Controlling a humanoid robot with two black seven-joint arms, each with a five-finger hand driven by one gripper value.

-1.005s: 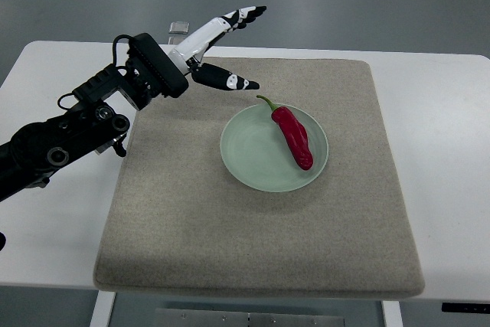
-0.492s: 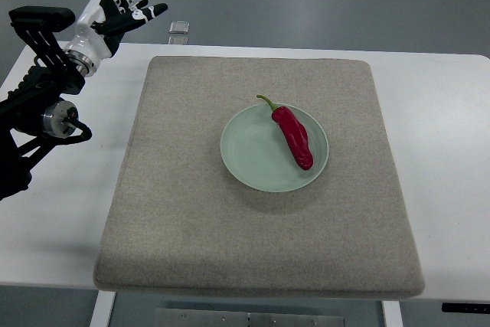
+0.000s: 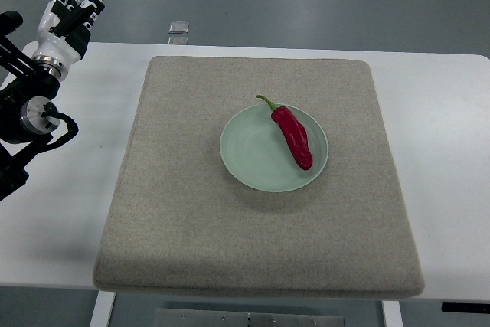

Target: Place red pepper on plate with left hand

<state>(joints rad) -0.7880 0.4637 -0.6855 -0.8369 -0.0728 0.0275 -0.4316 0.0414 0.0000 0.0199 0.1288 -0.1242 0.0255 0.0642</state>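
Observation:
A red pepper point(image 3: 293, 135) with a green stem lies on the right half of a pale green plate point(image 3: 249, 151), its stem pointing up-left over the rim. The plate rests near the middle of a beige mat point(image 3: 191, 212). My left hand point(image 3: 74, 3) is far off at the upper left, raised above the table's left end, fingers straight and spread, holding nothing. Its black arm comes in from the left edge. The right hand is out of view.
The mat covers most of a white table point(image 3: 452, 151). A small clear block point(image 3: 178, 28) sits at the table's far edge. Grey floor lies beyond.
The left hand has drawn back from beside the plate to the upper left corner and turned its fingers upward. The pepper and plate have not moved.

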